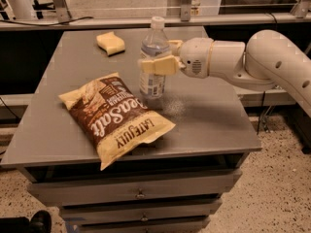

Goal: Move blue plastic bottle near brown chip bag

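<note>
Nearest us, the brown chip bag [114,118] lies flat on the table [209,125]. Just behind it the blue plastic bottle [152,84] is upright, with the end effector [155,65] clamped round its middle. We should lower it vertically and release it gently, without nudging the bag.

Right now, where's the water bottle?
Camera view: the water bottle is upright near the middle of the table, held by the gripper reaching from the picture's right, just behind the chip bag.

Smooth plastic hand [154,59] clasping clear plastic bottle [152,85]; glossy bag [114,118]; matt table [214,125].
</note>
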`<state>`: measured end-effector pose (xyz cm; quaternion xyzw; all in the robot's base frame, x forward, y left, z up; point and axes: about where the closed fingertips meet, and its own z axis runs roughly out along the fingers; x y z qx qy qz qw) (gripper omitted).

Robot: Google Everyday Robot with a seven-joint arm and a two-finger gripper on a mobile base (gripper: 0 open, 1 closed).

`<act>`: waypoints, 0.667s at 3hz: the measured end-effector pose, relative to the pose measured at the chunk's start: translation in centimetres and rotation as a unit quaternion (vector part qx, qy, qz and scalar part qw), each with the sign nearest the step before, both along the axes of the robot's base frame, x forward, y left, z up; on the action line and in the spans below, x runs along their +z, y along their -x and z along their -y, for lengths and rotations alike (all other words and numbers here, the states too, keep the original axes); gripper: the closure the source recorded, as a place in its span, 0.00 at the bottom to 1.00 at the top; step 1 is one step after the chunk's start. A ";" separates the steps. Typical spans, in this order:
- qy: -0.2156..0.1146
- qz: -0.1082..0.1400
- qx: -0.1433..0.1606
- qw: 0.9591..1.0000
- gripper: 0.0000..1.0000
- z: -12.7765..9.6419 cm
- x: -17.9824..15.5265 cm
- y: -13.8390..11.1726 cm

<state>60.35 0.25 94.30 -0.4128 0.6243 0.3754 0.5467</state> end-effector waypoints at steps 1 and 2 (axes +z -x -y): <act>0.002 0.002 0.022 1.000 1.00 -0.7 -1.1 2.4; 0.009 0.009 0.045 0.999 1.00 -1.2 -1.8 3.6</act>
